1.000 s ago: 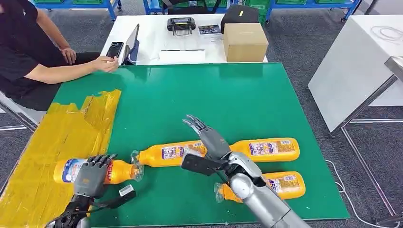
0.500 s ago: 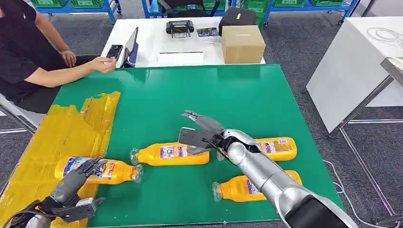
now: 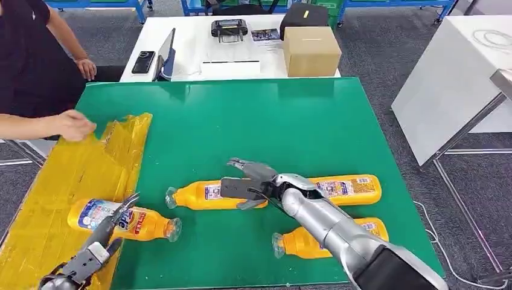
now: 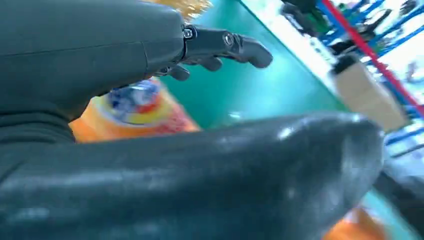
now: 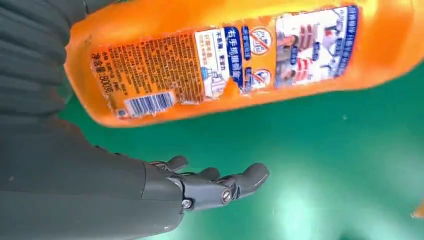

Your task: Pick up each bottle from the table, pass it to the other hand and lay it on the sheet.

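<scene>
The right hand [image 3: 249,181], fingers spread and holding nothing, hovers just over the middle bottle [image 3: 212,195] lying on the table [image 3: 290,127]. It looks full, heavy and smooth; grasp its labelled waist. The left hand [image 3: 99,241] seems empty too.

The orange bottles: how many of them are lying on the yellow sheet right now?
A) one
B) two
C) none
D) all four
A: only the bottle with the blue label lies mostly on the yellow sheet, its cap end over the green mat; the other three bottles lie wholly on the mat.
</scene>
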You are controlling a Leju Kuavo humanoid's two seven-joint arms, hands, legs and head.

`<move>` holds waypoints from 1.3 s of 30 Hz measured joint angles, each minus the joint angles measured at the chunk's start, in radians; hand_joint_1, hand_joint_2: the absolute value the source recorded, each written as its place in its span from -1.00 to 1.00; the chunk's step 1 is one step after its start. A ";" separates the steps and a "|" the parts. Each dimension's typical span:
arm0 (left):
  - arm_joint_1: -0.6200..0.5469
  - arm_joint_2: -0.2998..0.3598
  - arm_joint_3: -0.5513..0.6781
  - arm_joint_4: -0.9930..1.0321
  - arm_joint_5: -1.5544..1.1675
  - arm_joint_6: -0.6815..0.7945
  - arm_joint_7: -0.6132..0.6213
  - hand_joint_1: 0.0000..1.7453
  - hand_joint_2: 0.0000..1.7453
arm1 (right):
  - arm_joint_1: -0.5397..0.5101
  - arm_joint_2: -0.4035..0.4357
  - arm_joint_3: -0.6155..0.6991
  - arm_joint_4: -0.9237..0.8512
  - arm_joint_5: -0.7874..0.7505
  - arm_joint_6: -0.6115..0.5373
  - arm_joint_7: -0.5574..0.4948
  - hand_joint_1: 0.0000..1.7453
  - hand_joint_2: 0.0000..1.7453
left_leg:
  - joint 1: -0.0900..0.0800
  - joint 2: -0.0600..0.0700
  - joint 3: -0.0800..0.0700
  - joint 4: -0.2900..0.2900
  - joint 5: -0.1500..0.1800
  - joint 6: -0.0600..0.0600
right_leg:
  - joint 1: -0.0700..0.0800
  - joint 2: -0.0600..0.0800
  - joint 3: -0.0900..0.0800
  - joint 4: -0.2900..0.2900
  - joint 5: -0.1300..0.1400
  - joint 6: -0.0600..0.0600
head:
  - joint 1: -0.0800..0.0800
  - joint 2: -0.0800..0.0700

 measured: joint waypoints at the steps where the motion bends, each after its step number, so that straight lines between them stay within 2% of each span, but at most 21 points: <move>1: 0.000 -0.006 0.000 -0.010 0.004 -0.003 0.000 -1.00 -1.00 | 0.000 0.001 0.005 0.005 0.000 0.000 0.000 -1.00 1.00 | 0.000 0.001 0.000 0.000 0.000 0.000 | 0.000 0.000 0.000 0.000 0.000 0.000 | 0.000 0.000; 4: 0.005 -0.036 0.015 -0.046 0.050 -0.089 0.000 -1.00 -1.00 | 0.000 0.001 0.017 0.018 0.009 0.000 0.005 -1.00 1.00 | 0.000 0.000 -0.002 0.000 0.000 0.000 | 0.000 0.000 -0.002 0.000 0.000 0.000 | 0.000 0.000; 9: 0.007 -0.158 0.142 -0.111 0.130 -0.368 0.000 -1.00 -1.00 | 0.001 0.017 0.051 0.064 0.045 -0.011 0.015 -1.00 1.00 | 0.000 0.001 -0.004 0.000 0.000 0.000 | 0.000 0.001 -0.005 0.000 0.000 0.000 | 0.000 0.000; 12: 0.004 -0.220 0.206 -0.133 0.131 -0.419 0.000 -1.00 -1.00 | 0.000 0.036 0.076 0.094 0.069 -0.022 0.025 -1.00 1.00 | 0.000 0.002 -0.004 0.000 0.000 0.000 | 0.000 0.003 -0.005 0.000 0.000 0.000 | 0.000 0.000; 13: 0.003 -0.229 0.218 -0.137 0.131 -0.423 0.000 -1.00 -1.00 | -0.002 0.039 0.081 0.100 0.072 -0.023 0.026 -0.92 1.00 | 0.000 0.002 -0.003 0.000 0.000 0.000 | 0.000 0.003 -0.005 0.000 0.000 0.000 | 0.000 0.000; 14: 0.003 -0.241 0.231 -0.141 0.130 -0.427 0.000 -1.00 -1.00 | -0.003 0.042 0.086 0.106 0.073 -0.023 0.027 -0.58 1.00 | 0.000 0.002 -0.003 0.000 0.000 0.000 | 0.000 0.003 -0.005 0.000 0.000 0.000 | 0.000 0.000; 15: 0.002 -0.252 0.241 -0.144 0.130 -0.433 0.000 -1.00 -1.00 | -0.005 0.046 0.092 0.113 0.082 -0.023 0.032 0.66 1.00 | 0.000 0.002 -0.003 0.000 0.000 0.000 | 0.000 0.003 -0.005 0.000 0.000 0.000 | 0.000 0.000; 16: 0.002 -0.264 0.250 -0.147 0.130 -0.442 0.000 -1.00 -1.00 | -0.010 0.050 0.101 0.122 0.099 -0.019 0.044 1.00 1.00 | 0.000 0.002 -0.003 0.000 0.000 0.000 | 0.000 0.004 -0.005 0.000 0.000 0.000 | 0.000 0.000; 21: -0.019 -0.316 0.283 -0.149 0.135 -0.492 0.000 -1.00 -1.00 | -0.030 0.081 0.184 0.187 0.217 0.007 0.134 1.00 1.00 | 0.001 0.004 0.005 0.000 -0.003 -0.002 | 0.001 0.006 -0.008 -0.001 -0.001 -0.001 | 0.000 0.000; 25: -0.043 -0.352 0.300 -0.145 0.135 -0.500 0.000 -1.00 -1.00 | -0.030 0.106 0.227 0.224 0.248 -0.017 0.169 1.00 1.00 | 0.001 0.008 0.012 -0.001 -0.007 -0.003 | 0.001 0.011 -0.004 -0.001 -0.001 -0.002 | -0.001 0.000; 28: -0.053 -0.369 0.307 -0.139 0.148 -0.513 0.000 -1.00 -1.00 | -0.028 0.119 0.242 0.242 0.254 -0.035 0.186 1.00 1.00 | 0.001 0.013 0.016 -0.001 -0.007 -0.003 | 0.001 0.015 -0.001 -0.001 -0.001 -0.002 | 0.000 0.000; 34: -0.076 -0.408 0.359 -0.102 0.202 -0.574 0.001 -1.00 -1.00 | -0.020 0.129 0.241 0.262 0.260 -0.060 0.211 1.00 1.00 | 0.001 0.014 0.019 -0.001 -0.007 -0.003 | 0.001 0.015 0.001 -0.001 -0.001 -0.002 | 0.000 0.000; 39: -0.088 -0.429 0.411 -0.048 0.287 -0.625 0.020 -1.00 -1.00 | 0.006 0.130 0.195 0.264 0.197 -0.162 0.190 1.00 1.00 | 0.001 0.014 0.019 -0.001 -0.007 -0.003 | 0.001 0.016 0.002 -0.001 -0.001 -0.002 | -0.001 0.000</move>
